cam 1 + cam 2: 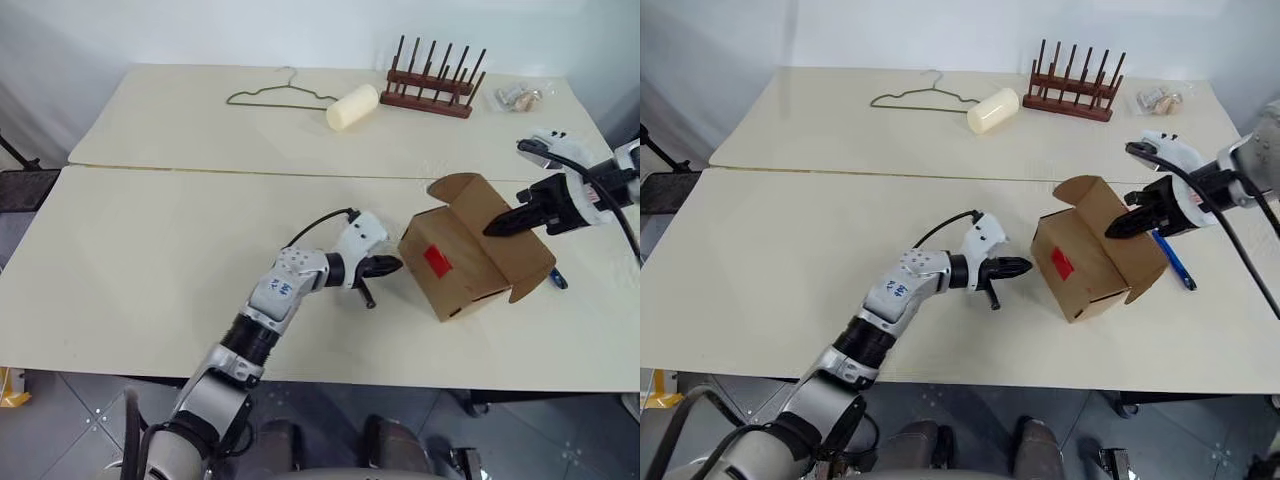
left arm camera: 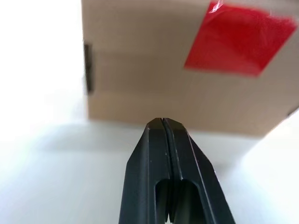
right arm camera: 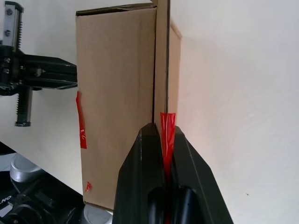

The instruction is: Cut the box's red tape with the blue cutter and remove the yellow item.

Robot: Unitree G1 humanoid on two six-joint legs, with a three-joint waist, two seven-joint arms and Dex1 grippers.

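- While the box [image 1: 470,250] is sitting at right of centre in the head views, on the near cream surface [image 1: 150,270], its top flaps are standing open and one end flap is hanging out at the lower right.
- One patch of red tape [image 1: 437,261] is showing on the box face turned toward the left pincer [image 1: 390,265].
- That left pincer is pointing at this taped face from just beside it, its two black fingers pressed together on nothing; whether the tips are touching the cardboard cannot be told.
- Above the open box, the right pincer [image 1: 497,226] is clenching; in the right wrist view a strip of red tape is sitting pinched between its fingers [image 3: 147,186], against the edge of an upright cardboard flap.
- To the right of the box, the blue cutter [image 1: 1172,259] is lying flat on the surface, partly hidden behind the right arm.
- At the top of the frame, on the far surface, a wire hanger [image 1: 280,95], a cream cylinder roll [image 1: 352,107] and a brown wooden peg rack [image 1: 432,82] are resting well apart from the box.
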